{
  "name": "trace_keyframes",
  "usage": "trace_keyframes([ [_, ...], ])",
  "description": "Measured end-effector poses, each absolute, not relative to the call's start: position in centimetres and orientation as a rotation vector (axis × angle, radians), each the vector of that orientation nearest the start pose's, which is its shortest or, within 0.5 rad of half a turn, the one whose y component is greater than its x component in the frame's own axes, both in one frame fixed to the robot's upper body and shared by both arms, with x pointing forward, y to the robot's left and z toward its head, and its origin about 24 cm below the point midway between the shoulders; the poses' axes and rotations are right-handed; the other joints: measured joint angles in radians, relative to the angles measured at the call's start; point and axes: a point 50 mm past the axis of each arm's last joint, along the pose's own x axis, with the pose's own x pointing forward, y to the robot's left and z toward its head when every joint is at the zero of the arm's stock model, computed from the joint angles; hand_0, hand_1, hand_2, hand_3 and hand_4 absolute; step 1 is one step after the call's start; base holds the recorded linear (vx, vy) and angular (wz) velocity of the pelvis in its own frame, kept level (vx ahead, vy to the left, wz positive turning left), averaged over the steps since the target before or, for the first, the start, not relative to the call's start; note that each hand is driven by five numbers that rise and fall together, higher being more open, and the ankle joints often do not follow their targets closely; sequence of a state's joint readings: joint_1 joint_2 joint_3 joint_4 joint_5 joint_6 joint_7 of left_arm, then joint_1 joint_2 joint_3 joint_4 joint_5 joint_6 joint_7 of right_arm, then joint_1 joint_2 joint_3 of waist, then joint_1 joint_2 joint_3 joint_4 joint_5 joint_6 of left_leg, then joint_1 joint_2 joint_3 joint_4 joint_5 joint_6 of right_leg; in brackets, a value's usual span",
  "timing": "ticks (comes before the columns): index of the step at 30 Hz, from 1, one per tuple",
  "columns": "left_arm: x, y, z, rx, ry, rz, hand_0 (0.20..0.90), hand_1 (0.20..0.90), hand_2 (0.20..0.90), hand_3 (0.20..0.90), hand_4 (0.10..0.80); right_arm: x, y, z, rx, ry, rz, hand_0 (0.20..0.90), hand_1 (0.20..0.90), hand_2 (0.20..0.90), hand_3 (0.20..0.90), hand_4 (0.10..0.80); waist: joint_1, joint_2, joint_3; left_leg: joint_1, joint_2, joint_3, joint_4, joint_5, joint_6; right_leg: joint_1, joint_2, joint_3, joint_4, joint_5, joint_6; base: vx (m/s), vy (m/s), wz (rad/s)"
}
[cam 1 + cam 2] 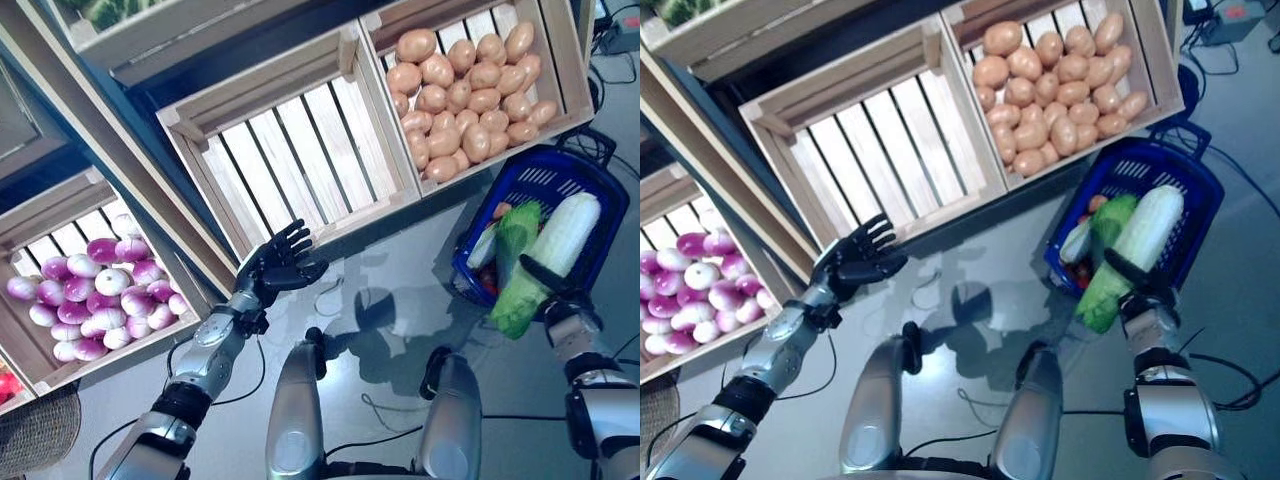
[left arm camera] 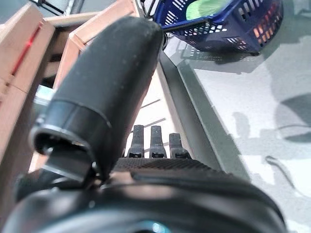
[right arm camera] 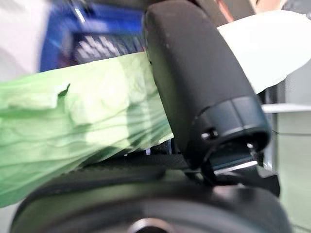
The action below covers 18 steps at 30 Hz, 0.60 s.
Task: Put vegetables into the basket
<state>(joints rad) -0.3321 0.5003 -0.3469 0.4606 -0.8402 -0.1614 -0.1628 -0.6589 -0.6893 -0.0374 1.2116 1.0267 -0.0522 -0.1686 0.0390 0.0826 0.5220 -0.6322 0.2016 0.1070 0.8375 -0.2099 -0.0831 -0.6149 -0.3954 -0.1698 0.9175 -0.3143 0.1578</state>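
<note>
Right robot hand (image 1: 548, 283) grips one cabbage (image 1: 548, 260) over one blue basket (image 1: 590, 180).
Thumb and fingers curl round the cabbage's middle; its leafy end overhangs the near rim. Left robot hand (image 1: 280, 265), fingers spread, hovers before one empty crate (image 1: 290, 140).

Several pale wooden crates stand tilted above a grey floor (image 1: 400, 300). The middle crate (image 1: 290, 150) shows only its bare slatted bottom. The crate at the far right (image 1: 555, 60) is heaped with tan potatoes (image 1: 465, 95). The crate at the left (image 1: 60, 225) holds purple and white onions (image 1: 95, 295). A woven wicker thing (image 1: 40, 435) sits at the lower left corner.
</note>
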Motion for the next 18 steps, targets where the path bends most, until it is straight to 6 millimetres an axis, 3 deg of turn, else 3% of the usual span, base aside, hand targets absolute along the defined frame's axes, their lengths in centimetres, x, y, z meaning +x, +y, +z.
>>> trace_keyframes([
  [6, 30.4, 20.2, 4.3, -0.251, 0.085, -0.246, 0.9, 0.9, 0.9, 0.9, 0.8, 30.9, -39.9, 10.4, 0.458, 0.096, -0.875, 0.3, 0.3, 0.3, 0.3, 0.4, -0.009, 0.006, 0.002, -0.119, 0.009, -0.034, 0.128, -0.033, -0.012, -0.12, -0.012, 0.022, 0.155, -0.063, -0.017, -0.063, 0.002, 0.05],
  [7, 30.4, 20.2, 4.3, -0.252, 0.084, -0.247, 0.9, 0.9, 0.9, 0.9, 0.8, 31.1, -40.1, 11.0, 0.459, 0.08, -0.877, 0.9, 0.9, 0.9, 0.9, 0.8, -0.009, 0.009, 0.002, -0.125, 0.011, -0.036, 0.134, -0.034, -0.014, -0.129, -0.013, 0.023, 0.165, -0.067, -0.021, -0.04, 0.007, 0.0],
  [12, 30.4, 19.5, 4.7, -0.284, 0.07, -0.278, 0.9, 0.9, 0.9, 0.9, 0.8, 31.5, -40.5, 13.1, 0.411, 0.036, -0.875, 0.9, 0.9, 0.9, 0.9, 0.8, -0.009, 0.016, 0.003, -0.148, 0.017, -0.047, 0.151, -0.034, -0.015, -0.152, -0.01, 0.023, 0.193, -0.077, -0.027, -0.012, 0.004, 0.01],
  [18, 30.3, 19.5, 4.7, -0.283, 0.071, -0.281, 0.9, 0.9, 0.9, 0.9, 0.8, 31.6, -40.6, 13.7, 0.358, 0.04, -0.87, 0.9, 0.9, 0.9, 0.9, 0.8, -0.01, 0.016, 0.002, -0.139, 0.025, -0.047, 0.151, -0.037, -0.019, -0.141, -0.006, 0.02, 0.188, -0.078, -0.029, 0.041, 0.028, -0.02],
])
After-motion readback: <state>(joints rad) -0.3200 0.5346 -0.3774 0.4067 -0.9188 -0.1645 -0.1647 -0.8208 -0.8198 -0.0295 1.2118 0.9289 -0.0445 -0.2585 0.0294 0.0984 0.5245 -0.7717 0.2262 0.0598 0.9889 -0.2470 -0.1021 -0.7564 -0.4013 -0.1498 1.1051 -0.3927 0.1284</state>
